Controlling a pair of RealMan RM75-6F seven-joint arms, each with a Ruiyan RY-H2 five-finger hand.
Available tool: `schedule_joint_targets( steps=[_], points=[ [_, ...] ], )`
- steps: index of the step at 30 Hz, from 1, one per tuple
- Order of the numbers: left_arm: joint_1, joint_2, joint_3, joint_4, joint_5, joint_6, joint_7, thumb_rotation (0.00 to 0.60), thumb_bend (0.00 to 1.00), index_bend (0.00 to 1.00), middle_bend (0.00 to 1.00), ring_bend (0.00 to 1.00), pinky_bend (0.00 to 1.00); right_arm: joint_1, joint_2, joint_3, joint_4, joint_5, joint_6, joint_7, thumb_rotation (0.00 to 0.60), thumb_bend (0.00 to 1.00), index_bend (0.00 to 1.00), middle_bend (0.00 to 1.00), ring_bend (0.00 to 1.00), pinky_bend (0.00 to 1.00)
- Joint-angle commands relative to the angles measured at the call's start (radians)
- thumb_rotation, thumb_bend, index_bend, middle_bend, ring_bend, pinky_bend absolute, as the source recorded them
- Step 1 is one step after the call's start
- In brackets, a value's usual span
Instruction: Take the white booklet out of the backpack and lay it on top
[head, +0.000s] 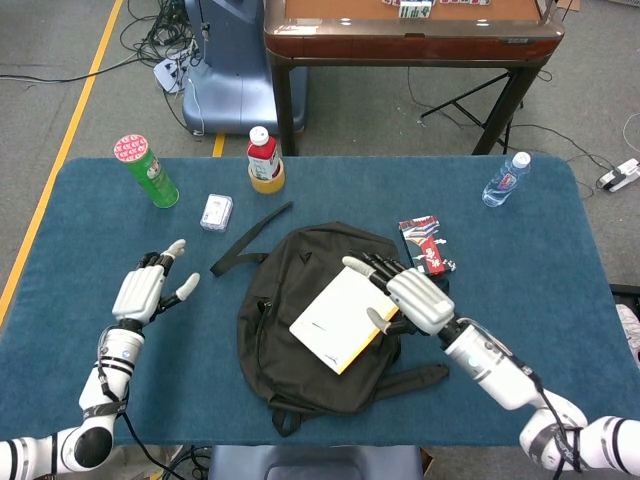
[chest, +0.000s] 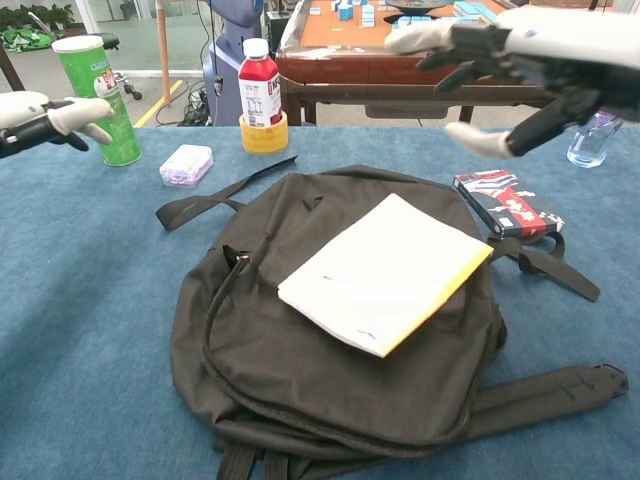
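The white booklet (head: 337, 318) lay flat on top of the backpack (head: 300, 350), closed face up, which suggested the placing was done. The right hand (head: 405, 295) hovered above the backpack's right edge, fingers spread and holding nothing, clear of the booklet, probably so as not to disturb it. The left hand (head: 148, 288) was well to the left of the backpack, also spread wide and empty, out of the way. The booklet was a thin, plain white rectangle with a yellow band along its right edge (the spine side, I judged), set at a slant across the backpack's front panel and resting wholly on the dark fabric.
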Motion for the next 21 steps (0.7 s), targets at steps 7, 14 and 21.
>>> schedule_joint_targets(
  steps=[7,14,21],
  points=[
    [0.105,0.069,0.046,0.040,0.110,0.047,-0.114,0.599,0.22,0.08,0.16,0.15,0.06,-0.189,0.080,-0.048,0.021,0.013,0.222,-0.188,0.600,0.49,0.36,0.37,0.29,0.39],
    [0.214,0.095,0.106,0.105,0.245,0.171,-0.151,0.600,0.23,0.15,0.16,0.16,0.06,-0.315,0.141,-0.100,0.027,0.027,0.320,-0.313,0.600,0.52,0.51,0.46,0.40,0.50],
    [0.320,0.112,0.166,0.097,0.352,0.296,-0.136,0.600,0.23,0.17,0.16,0.15,0.06,-0.432,0.134,-0.138,0.094,0.004,0.431,-0.320,0.600,0.52,0.51,0.47,0.40,0.50]
  ],
)
